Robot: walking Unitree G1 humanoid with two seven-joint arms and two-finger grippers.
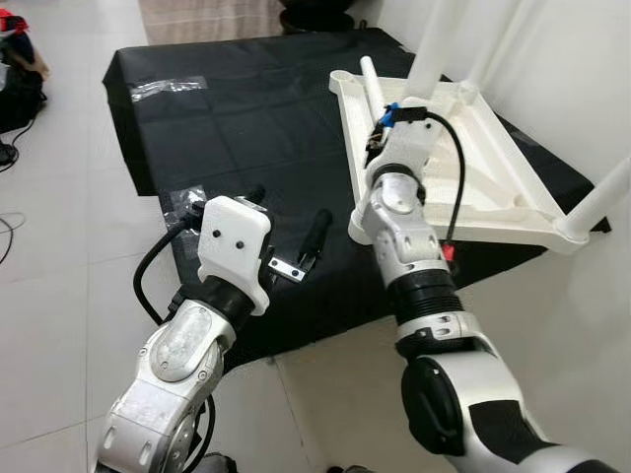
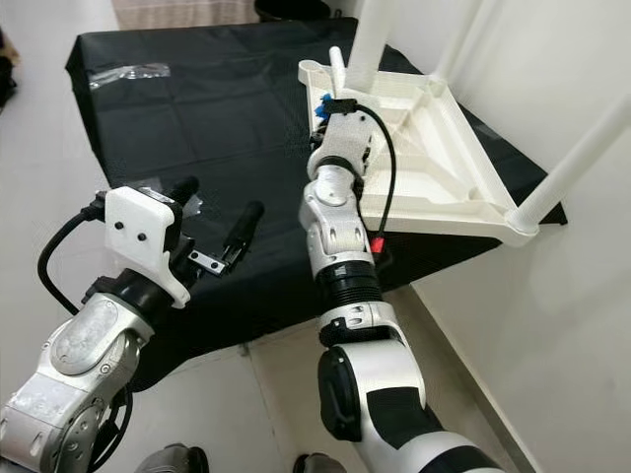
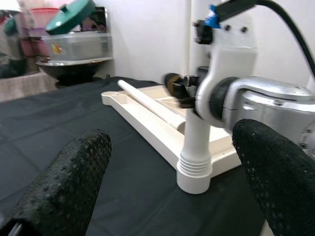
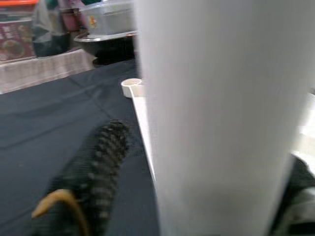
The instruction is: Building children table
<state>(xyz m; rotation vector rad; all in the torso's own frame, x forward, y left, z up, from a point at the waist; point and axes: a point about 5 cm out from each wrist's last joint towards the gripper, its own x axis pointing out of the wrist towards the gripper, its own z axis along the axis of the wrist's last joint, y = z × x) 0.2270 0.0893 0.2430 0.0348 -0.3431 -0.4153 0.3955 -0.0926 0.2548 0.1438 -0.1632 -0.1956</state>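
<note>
Left eye view: upturned white tabletop (image 1: pixel 493 168) on black cloth (image 1: pixel 246 128), far right, most legs fitted; right gripper (image 1: pixel 380 123) around near leg (image 1: pixel 378 212), unfinished; left gripper (image 1: pixel 296 232) spread, idle.

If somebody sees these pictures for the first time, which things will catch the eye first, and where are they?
First comes the white children's table top, lying upside down on the black cloth at the right, with white legs rising from its corners. The right gripper is at the near-corner leg, which looms large and blurred in the right wrist view. The left gripper hovers open over the cloth, left of the table top.
</note>
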